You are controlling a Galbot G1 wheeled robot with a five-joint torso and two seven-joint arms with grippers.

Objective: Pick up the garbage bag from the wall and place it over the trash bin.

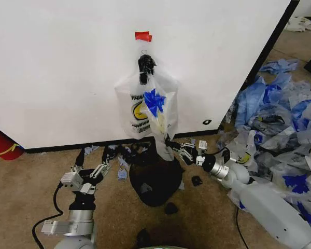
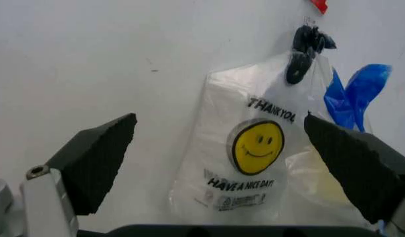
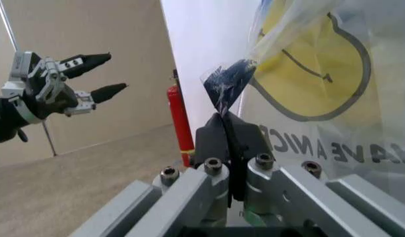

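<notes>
The garbage bag [image 1: 156, 106], thin and see-through with a yellow smiley and a blue patch, hangs on the wall from a black clip [image 1: 145, 64]. Its lower end trails down as a loose flap [image 3: 276, 33]. My right gripper [image 1: 173, 147] is shut on that flap, just above the trash bin [image 1: 155, 179], a round black wastebasket on the floor below the bag. In the right wrist view the closed pads [image 3: 227, 132] pinch a dark blue bit of the plastic. My left gripper [image 1: 93, 162] hovers open, left of the bin, facing the wall. A whiter smiley bag [image 2: 255, 148] hangs beside the blue-patched one [image 2: 357, 91].
A heap of clear-and-blue bags [image 1: 287, 119] covers the floor on the right. Black scraps [image 1: 171, 208] lie around the bin. A red fire extinguisher [image 1: 1, 143] lies by the wall at far left. Red tape [image 1: 143, 36] sits above the clip.
</notes>
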